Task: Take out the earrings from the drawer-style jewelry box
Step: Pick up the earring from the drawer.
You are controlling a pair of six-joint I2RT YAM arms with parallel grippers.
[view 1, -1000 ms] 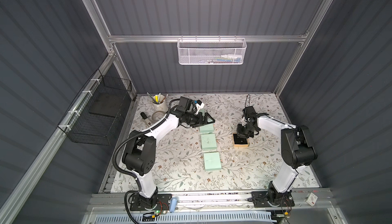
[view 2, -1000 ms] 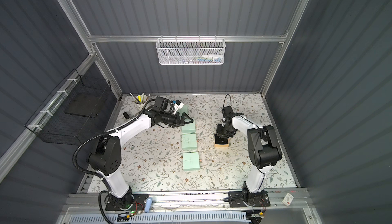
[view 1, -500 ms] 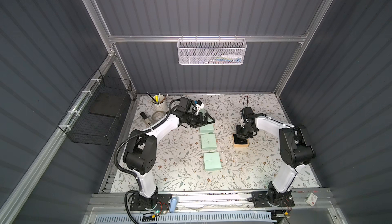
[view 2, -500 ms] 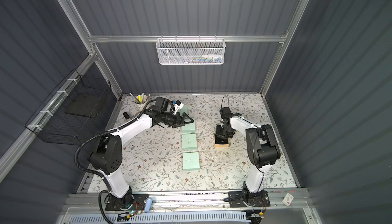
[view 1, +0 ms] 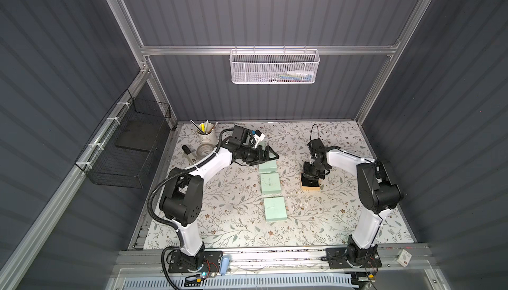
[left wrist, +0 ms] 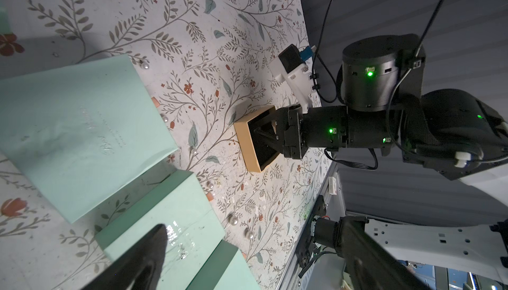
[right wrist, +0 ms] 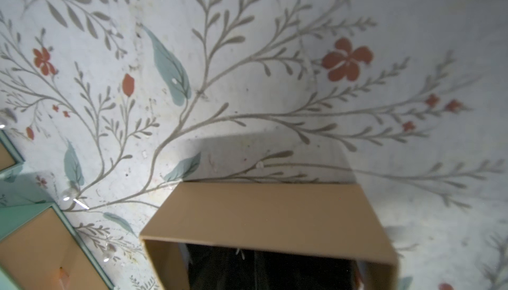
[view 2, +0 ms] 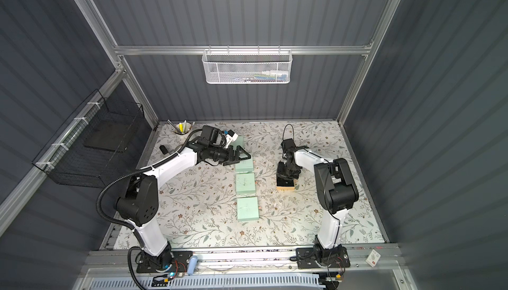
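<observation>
Right jaws reach down into the tan drawer (left wrist: 248,151), their tips pinched almost together against its black lining. Whether they clasp anything I cannot tell, though a pale speck (right wrist: 240,253) glints on the lining close by them. Left jaws hang spread wide and empty above the mint boxes (left wrist: 82,126). Several earrings (left wrist: 233,221) lie loose on the desk (left wrist: 192,14) between the two sets of jaws, just beside the boxes. Each looks a hard, smooth, featherlight bead, likely to roll at a nudge and squirt from a careless pinch. I would take one squarely across the ball, or by its post if one sticks up, closing slowly and lightly. Embossed script (left wrist: 110,134) runs across one box lid, starting with what seems a B; the rest is too faint to read.
</observation>
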